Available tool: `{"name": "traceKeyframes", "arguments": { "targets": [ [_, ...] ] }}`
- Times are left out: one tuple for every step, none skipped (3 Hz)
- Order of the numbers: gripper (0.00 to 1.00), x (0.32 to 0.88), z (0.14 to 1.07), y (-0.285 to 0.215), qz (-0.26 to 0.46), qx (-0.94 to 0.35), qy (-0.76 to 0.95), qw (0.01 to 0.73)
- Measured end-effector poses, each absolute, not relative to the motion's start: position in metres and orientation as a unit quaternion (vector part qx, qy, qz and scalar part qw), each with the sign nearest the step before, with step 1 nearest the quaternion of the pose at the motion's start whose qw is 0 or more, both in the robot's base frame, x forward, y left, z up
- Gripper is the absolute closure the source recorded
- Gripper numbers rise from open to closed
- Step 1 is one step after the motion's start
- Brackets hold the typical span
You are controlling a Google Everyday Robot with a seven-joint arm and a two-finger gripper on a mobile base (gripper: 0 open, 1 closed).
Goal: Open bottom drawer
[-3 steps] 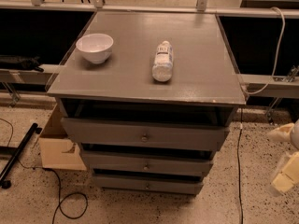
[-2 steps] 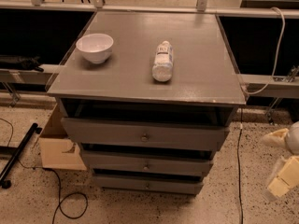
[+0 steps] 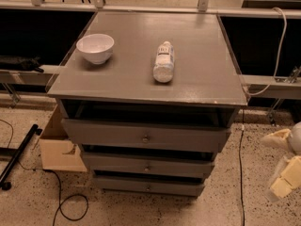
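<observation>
The bottom drawer [image 3: 122, 184] is the lowest one in the cabinet [image 3: 202, 74], near the floor. The gripper [image 3: 282, 161] hangs well off to its right, fingers spread apart, holding nothing.

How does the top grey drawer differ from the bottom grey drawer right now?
The top grey drawer has a taller front; the bottom grey drawer is slimmer. The top sits under the tabletop, the bottom nearest the floor. Both carry one round knob. The end effector hangs open to their right.
</observation>
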State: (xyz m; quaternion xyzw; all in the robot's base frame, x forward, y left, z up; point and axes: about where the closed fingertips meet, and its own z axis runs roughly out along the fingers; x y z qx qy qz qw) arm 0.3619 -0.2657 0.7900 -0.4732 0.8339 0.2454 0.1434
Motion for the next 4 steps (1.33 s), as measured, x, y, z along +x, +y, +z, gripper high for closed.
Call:
{"name": "traceKeyframes", "arguments": {
  "targets": [
    [0.00, 0.351, 0.777, -0.248, 0.273, -0.484, 0.821, 0.134],
    [0.00, 0.336, 0.767, -0.225, 0.293, -0.503, 0.804, 0.121],
    [0.00, 0.313, 0.764, -0.218, 0.285, -0.523, 0.795, 0.112],
    [0.00, 0.312, 0.762, -0.217, 0.292, -0.522, 0.793, 0.114]
  ]
}}
